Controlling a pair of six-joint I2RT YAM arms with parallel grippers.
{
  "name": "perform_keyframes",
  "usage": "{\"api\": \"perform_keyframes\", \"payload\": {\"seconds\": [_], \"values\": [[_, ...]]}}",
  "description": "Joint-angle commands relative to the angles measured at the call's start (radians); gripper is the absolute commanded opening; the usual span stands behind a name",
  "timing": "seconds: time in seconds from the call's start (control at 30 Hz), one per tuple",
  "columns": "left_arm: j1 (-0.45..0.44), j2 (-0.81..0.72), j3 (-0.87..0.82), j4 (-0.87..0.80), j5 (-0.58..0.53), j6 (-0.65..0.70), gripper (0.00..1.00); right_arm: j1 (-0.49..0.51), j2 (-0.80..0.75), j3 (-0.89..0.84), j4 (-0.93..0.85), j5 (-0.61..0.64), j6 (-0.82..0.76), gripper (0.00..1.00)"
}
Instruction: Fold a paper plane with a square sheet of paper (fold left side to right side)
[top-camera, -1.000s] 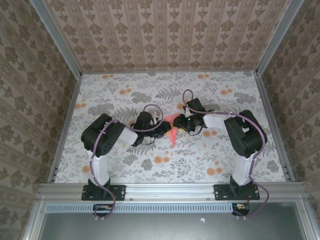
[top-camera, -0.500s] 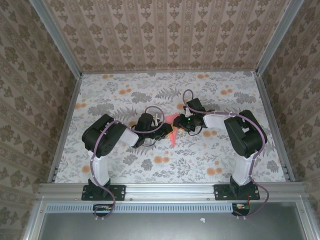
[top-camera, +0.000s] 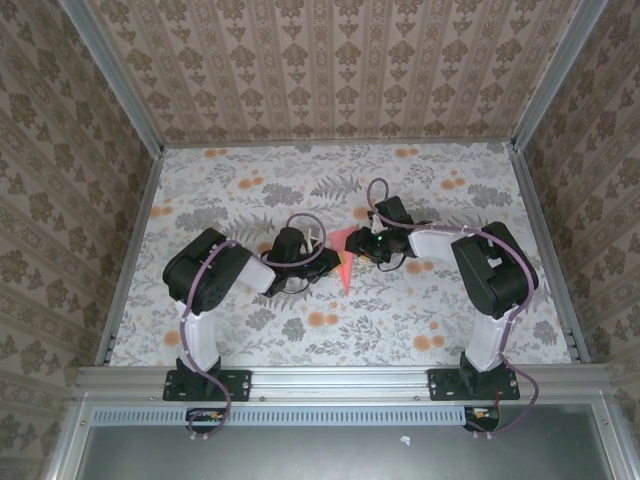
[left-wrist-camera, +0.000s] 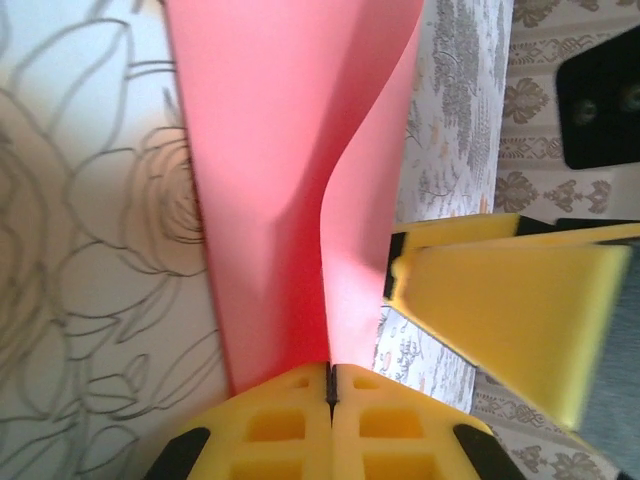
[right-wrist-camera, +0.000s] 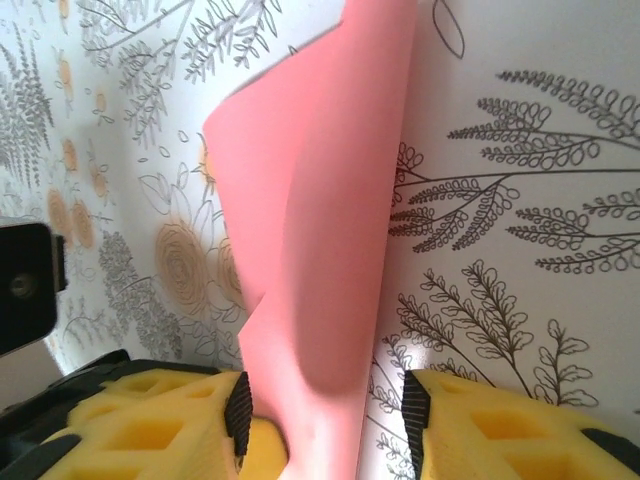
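Floral surface (top-camera: 220, 200), dead centre: the paper (top-camera: 343, 262) is standing half-folded between the arms, one flap curling up. Left tool (left-wrist-camera: 330, 376) is pinching its edge tight, and right tool (right-wrist-camera: 325, 405) is straddling it with jaws apart. The crease isn't pressed flat yet, so I'm guessing most of the folding is left.

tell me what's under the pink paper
The flower-print table cover shows around the paper, which curls up off it. The patch directly beneath is hidden. The left gripper pinches one edge.
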Motion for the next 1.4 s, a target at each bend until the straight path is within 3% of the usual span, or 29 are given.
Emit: {"api": "perform_keyframes", "payload": {"seconds": [0.0,0.53,1.37], "values": [[0.006,-0.019,-0.012,-0.015,-0.01,0.038,0.0,-0.014,-0.056,0.003,-0.011,0.003,-0.012,0.5],[0.028,-0.048,-0.029,-0.021,-0.016,0.075,0.0,-0.014,0.035,0.067,0.012,-0.068,0.002,0.55],[0.028,-0.014,0.027,-0.166,-0.022,0.149,0.0,-0.001,0.104,0.123,-0.054,-0.046,-0.023,0.56]]}}
